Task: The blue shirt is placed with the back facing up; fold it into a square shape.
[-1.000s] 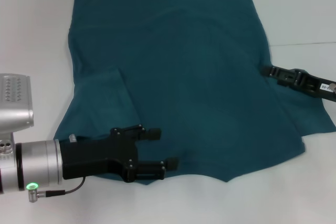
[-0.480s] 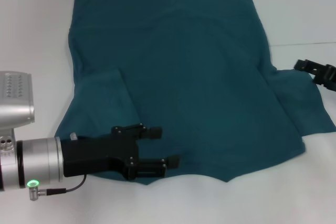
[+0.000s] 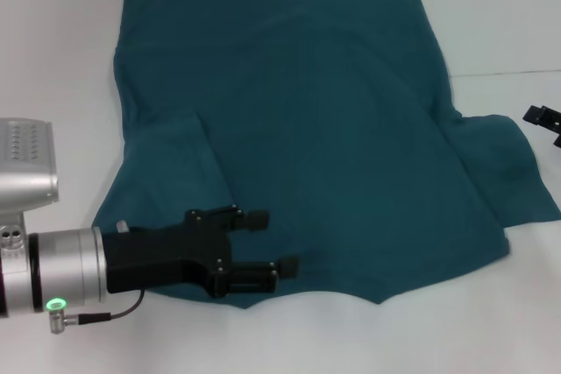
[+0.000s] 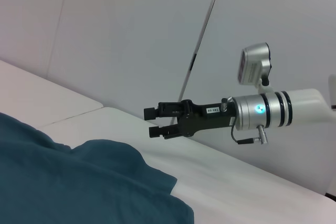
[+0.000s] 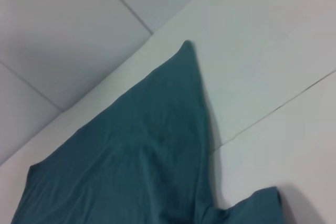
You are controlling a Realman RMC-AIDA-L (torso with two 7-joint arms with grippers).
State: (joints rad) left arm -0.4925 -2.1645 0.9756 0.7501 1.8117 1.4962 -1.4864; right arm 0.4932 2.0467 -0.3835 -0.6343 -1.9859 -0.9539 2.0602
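The blue shirt lies spread flat on the white worktop, reaching ahead of the left gripper. That gripper hovers over the shirt's near collar end, parted and empty. The right gripper, parted and holding nothing, hangs clear beside the shirt's sleeve.

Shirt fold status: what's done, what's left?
Done: the blue shirt lies flat with its left sleeve folded in. In hand: left pincer open over the near collar end. Right pincer sits off the cloth by the unfolded right sleeve. Left: that sleeve, then squaring up.
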